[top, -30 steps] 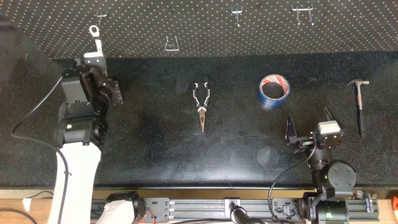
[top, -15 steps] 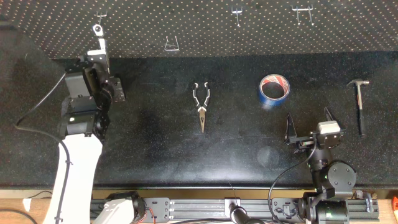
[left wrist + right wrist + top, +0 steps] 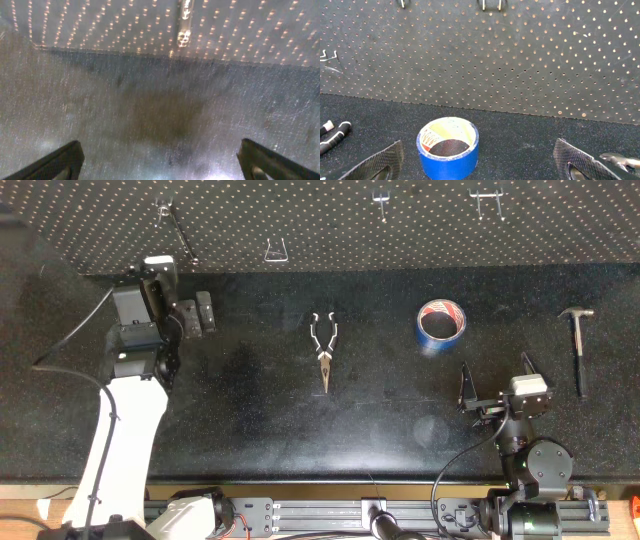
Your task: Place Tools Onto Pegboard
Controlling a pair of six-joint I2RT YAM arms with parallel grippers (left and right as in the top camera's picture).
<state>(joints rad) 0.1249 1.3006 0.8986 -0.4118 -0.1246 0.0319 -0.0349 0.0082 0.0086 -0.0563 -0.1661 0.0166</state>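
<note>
Well, from above, my left pincer [image 3: 196, 315] sits near the desk's [image 3: 250, 410] back-left corner; the pliers [image 3: 323, 350] lie mid-desk, front-to-back, nearer it than the right pincer [image 3: 496, 380]; left wrist: jaws wide, empty, wrench [image 3: 184, 20] on pegboard [image 3: 100, 25]; right wrist: wide, empty.

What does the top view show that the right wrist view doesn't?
Top view adds: the left claw, open by the pegboard, a wrench hanging on it, and the pliers whole. Right wrist view adds no new thing, just a side-on look at the blue tape. Both share the tape, the pliers' handle ends, the pegboard with its hooks, the open right claw and the hammer, though the wrist view catches just what seems to be its head.
</note>
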